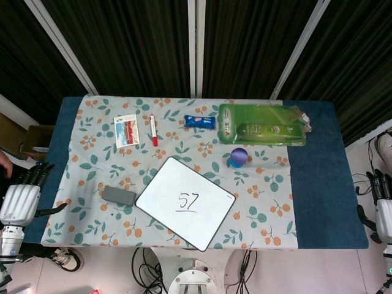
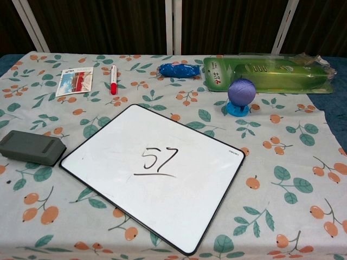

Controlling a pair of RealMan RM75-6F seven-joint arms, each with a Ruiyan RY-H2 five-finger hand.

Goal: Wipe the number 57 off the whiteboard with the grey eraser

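— On the near half of the table, where is the number?
— Mid-board: the 57 (image 2: 158, 160) sits underlined on the whiteboard (image 2: 108, 146), which lies turned corner-first toward the robot.
— And the grey eraser (image 2: 31, 147)?
— Just beside the board's left corner, flat, long axis roughly left to right, slightly skewed.
— Hands?
— Left hand (image 1: 23, 193) hangs off the table's left edge, fingers extended, side by side, holding nothing. Right hand (image 1: 383, 208) hangs off the right edge; its fingers are extended too.
— Advice?
— I'd reach left, grip the eraser across its short sides, press flat.
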